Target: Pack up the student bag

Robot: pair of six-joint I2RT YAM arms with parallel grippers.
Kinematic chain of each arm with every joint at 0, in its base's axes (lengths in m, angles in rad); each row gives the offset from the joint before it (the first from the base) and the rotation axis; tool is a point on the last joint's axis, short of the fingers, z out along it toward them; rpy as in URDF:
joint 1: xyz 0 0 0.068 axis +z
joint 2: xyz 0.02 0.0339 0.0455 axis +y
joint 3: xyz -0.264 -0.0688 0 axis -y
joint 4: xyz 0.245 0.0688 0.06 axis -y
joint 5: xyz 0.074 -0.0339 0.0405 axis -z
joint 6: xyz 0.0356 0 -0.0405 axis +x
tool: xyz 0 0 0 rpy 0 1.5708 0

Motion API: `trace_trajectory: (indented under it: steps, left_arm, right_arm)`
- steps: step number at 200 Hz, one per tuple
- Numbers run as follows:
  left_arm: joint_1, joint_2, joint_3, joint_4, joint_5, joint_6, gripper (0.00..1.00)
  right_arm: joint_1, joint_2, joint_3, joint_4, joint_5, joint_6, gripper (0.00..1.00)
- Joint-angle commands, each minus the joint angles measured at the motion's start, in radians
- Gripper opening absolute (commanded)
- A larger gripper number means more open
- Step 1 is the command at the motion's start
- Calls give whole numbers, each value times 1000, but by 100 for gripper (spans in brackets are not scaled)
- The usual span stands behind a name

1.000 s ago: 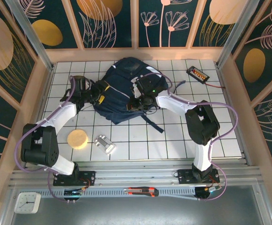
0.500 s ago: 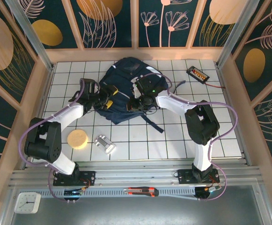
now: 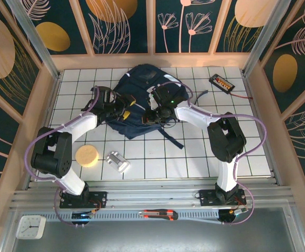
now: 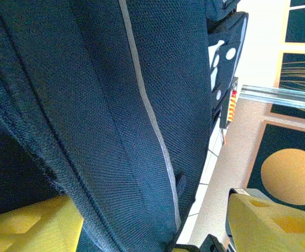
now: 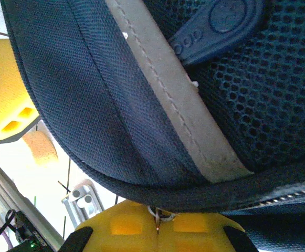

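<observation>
Now the bag (image 3: 140, 80) lies at the far middle of the counter (image 3: 194, 152). The left fingers (image 4: 21, 226) are spread wide around its left side. The right fingers (image 5: 126, 226) are shut tight, pinching its edge.

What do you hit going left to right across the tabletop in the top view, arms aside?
First the round yellow sponge → silver metal block → student bag → black device with an orange face, near the far right corner.

left jaws wide, right jaws clamped
</observation>
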State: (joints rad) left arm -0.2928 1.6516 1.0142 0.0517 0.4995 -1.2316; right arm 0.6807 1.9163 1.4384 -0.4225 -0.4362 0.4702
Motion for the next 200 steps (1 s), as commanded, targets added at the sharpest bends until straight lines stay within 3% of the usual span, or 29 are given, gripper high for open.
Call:
trace_trajectory:
  steps: [1, 122, 200]
  left_arm:
    - [-8, 17, -4, 32, 21, -42, 70]
    - [-29, 40, -35, 101, 41, -78, 50]
    - [-30, 38, -69, 142, 56, -89, 14]
  right_arm:
    - [8, 16, 42, 1, -21, -3, 0]
    - [19, 27, 60, -2, -12, 7, 0]
    - [23, 51, 96, -15, -10, 8, 0]
